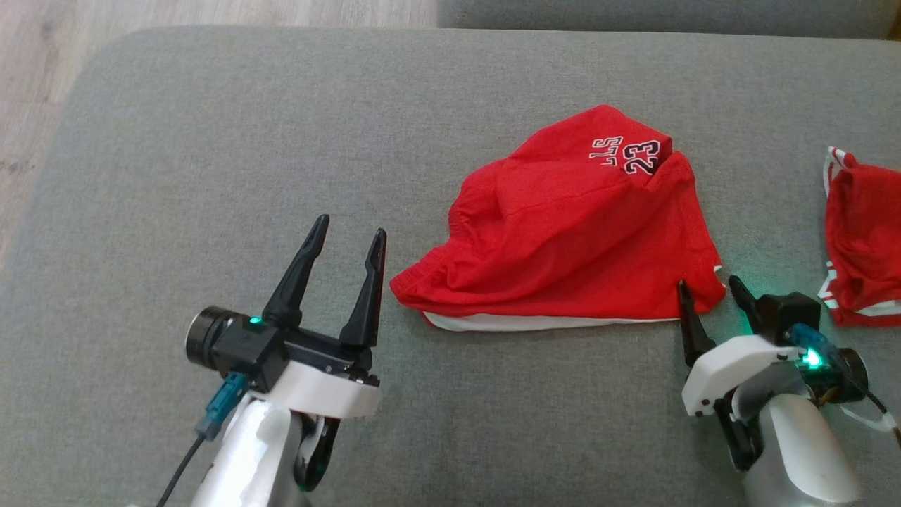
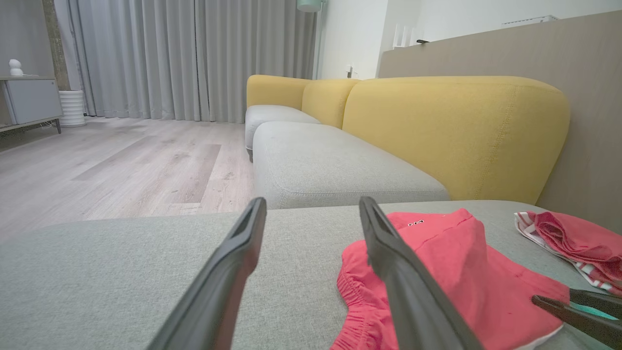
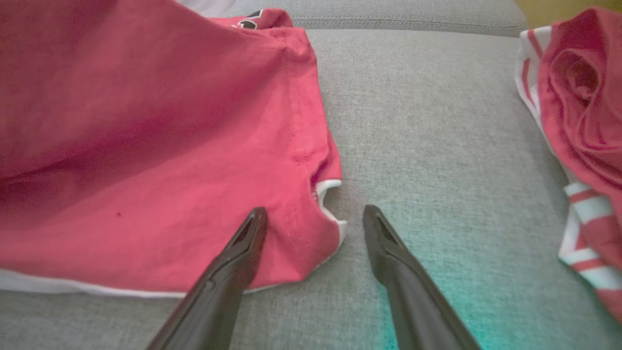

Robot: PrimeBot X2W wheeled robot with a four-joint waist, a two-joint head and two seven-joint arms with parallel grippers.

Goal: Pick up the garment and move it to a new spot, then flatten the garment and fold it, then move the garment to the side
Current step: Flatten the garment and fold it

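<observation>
**RIGHT GRIPPER AT GARMENT CORNER: HAZARDS, THEN POSE**

Right fingers (image 3: 243, 253): spread to full width, gripping nothing. Set astride the near right corner of the garment (image 1: 570, 232), one over red cloth, the other over bare cushion (image 1: 211, 141).

Garment: red shorts, rumpled, lying centre-right on the grey cushion, white trim along the near edge.

Hazards, as judged:
- May pinch only the top layer or the trim, leaving the lower layer to sag and bunch on the lift.
- May snag the cushion weave if pressed too low.
- May drag into the second red garment (image 1: 862, 239) nearby on the right and tangle the two.

Right gripper (image 1: 707, 282): low, tips tilted forward and down; pale forearm rising from lower right.

Left gripper (image 1: 352, 225): equally wide, empty, just beside the garment's left end, apart from it; forearm from lower left.
</observation>
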